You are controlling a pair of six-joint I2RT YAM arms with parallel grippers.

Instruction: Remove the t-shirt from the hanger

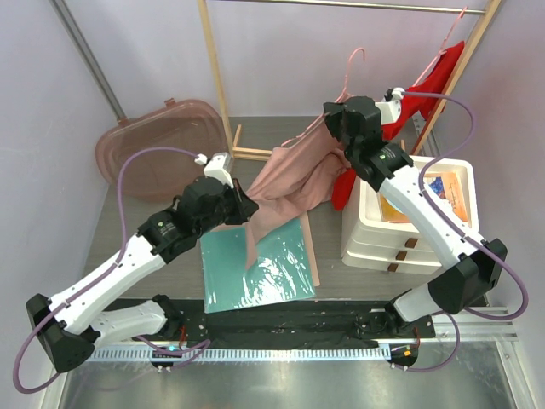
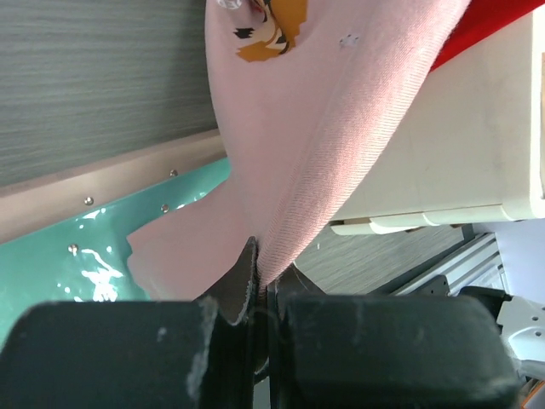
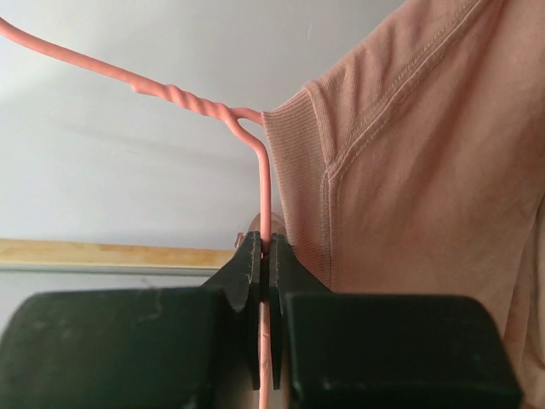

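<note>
A pink t-shirt (image 1: pixel 294 175) hangs stretched between my two grippers above the table. It is still on a pink wire hanger (image 1: pixel 347 72), whose hook points up at the back. My right gripper (image 1: pixel 345 145) is shut on the hanger wire (image 3: pixel 265 192), beside the shirt's collar (image 3: pixel 294 162). My left gripper (image 1: pixel 247 209) is shut on a fold of the t-shirt's lower part (image 2: pixel 315 170), well above the green mat (image 1: pixel 255 264). The shirt shows a small orange print (image 2: pixel 271 24) in the left wrist view.
A red garment (image 1: pixel 430 89) hangs on the wooden rack (image 1: pixel 217 77) at the back right. A white drawer box (image 1: pixel 409 221) stands at the right. A pink translucent lid (image 1: pixel 162 145) lies at the back left.
</note>
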